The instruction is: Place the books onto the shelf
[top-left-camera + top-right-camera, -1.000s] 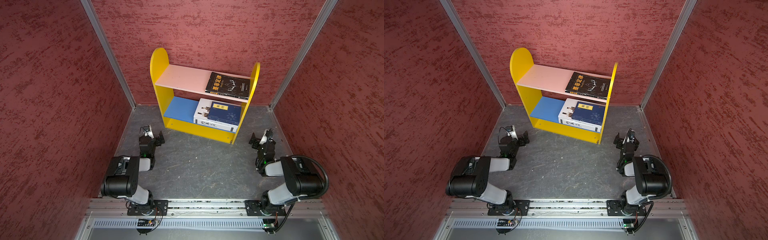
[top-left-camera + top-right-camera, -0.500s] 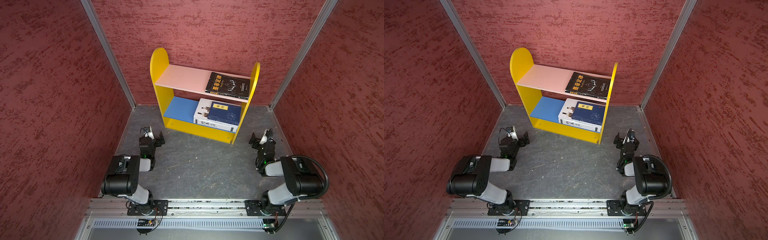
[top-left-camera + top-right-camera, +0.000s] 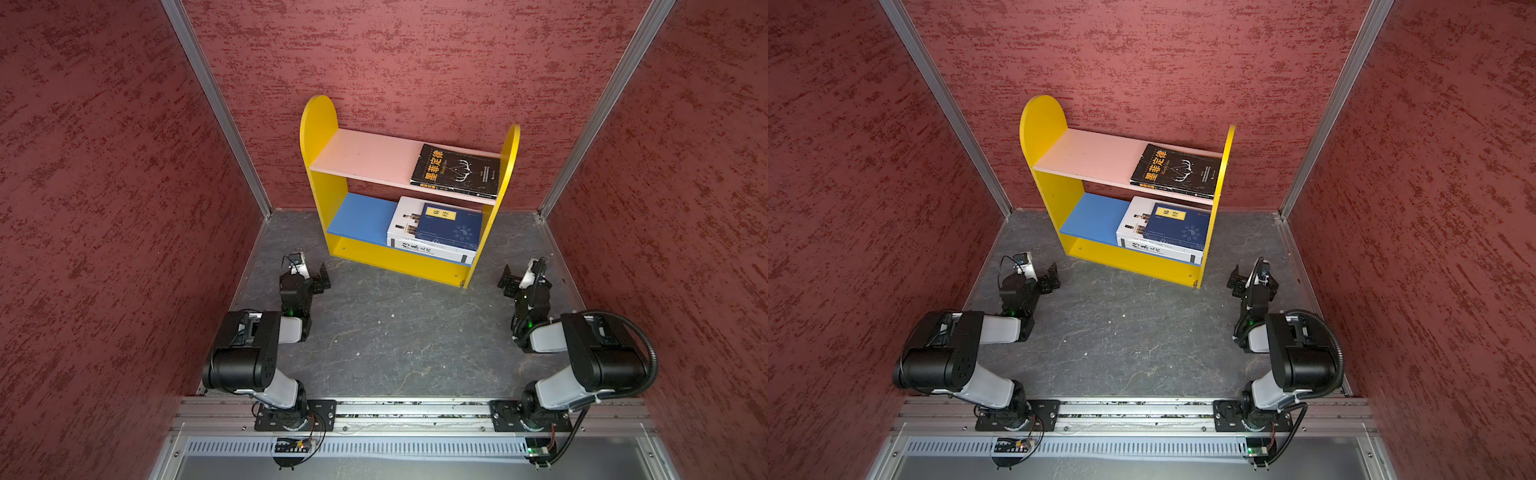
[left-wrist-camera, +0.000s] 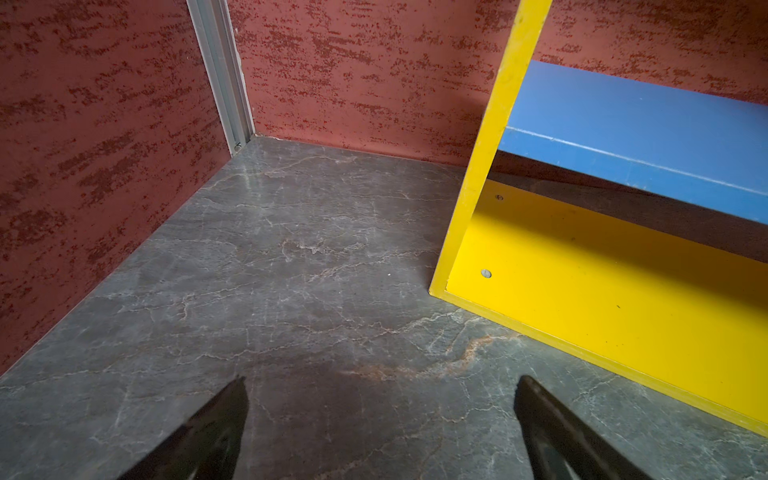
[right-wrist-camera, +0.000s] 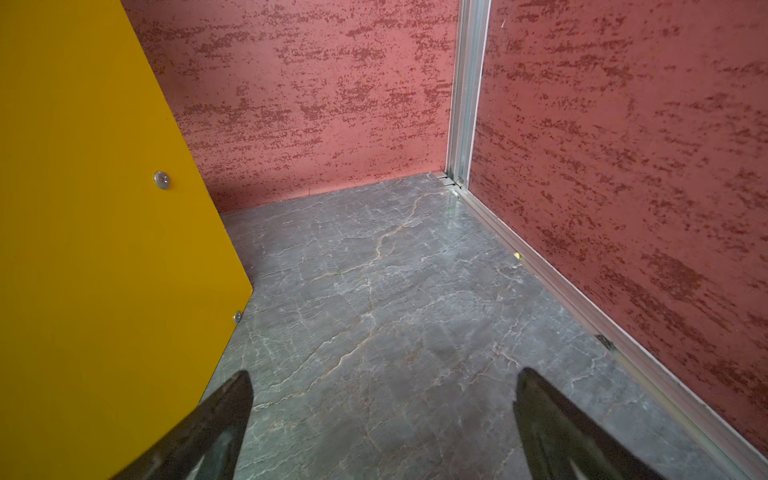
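Books lay flat on the shelf, piled at its right end, nearer my right pincer. It and my left pincer both gaped wide, empty.

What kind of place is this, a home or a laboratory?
Probably a robot test booth: left arm and right arm bolted to a metal rail, red textured walls joined by aluminium posts, and one small shelf.
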`<action>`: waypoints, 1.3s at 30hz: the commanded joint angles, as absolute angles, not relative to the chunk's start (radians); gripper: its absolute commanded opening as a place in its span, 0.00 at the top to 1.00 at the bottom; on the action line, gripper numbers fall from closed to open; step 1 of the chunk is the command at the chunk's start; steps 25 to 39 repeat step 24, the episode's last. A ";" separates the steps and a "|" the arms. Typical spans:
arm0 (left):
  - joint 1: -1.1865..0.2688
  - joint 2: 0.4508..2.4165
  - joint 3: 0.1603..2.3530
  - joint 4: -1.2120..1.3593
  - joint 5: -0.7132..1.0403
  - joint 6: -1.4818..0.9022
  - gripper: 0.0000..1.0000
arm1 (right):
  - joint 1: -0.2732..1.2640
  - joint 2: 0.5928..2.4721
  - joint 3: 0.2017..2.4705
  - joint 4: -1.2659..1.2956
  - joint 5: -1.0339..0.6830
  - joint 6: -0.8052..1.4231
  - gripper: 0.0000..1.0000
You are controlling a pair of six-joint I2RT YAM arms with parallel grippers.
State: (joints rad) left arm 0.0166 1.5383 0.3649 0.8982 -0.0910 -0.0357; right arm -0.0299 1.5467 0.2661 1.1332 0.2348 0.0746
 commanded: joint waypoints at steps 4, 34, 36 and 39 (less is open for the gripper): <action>0.012 1.536 0.367 0.922 -0.103 -0.025 0.01 | -0.037 1.545 0.268 1.177 0.220 0.067 0.01; 0.012 1.536 0.367 0.921 -0.102 -0.026 0.01 | -0.038 1.546 0.275 1.166 0.219 0.068 0.01; 0.012 1.536 0.367 0.921 -0.102 -0.026 0.01 | -0.038 1.546 0.275 1.166 0.219 0.068 0.01; 0.012 1.536 0.367 0.921 -0.102 -0.026 0.01 | -0.038 1.546 0.275 1.166 0.219 0.068 0.01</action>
